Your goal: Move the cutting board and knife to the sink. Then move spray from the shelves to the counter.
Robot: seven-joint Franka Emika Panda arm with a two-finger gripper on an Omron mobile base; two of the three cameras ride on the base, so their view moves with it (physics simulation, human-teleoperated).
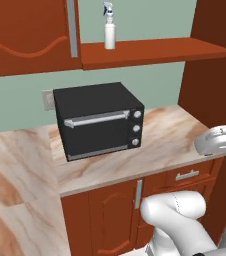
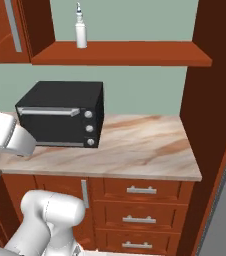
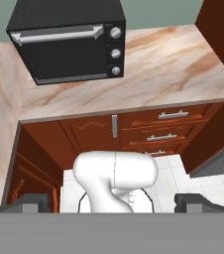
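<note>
A white spray bottle (image 1: 109,31) stands upright on the wooden shelf (image 1: 155,52) at the upper middle of the left base frame, above a black oven (image 1: 99,120) on the marble counter (image 1: 170,137). The gripper (image 3: 114,202), its two fingertips set wide apart at the bottom of the hand frame, holds nothing. The spray step appears to be in hand; next the arm must reach up to the bottle. Reddish-brown cabinets (image 2: 140,202) line the green-walled kitchen.
</note>
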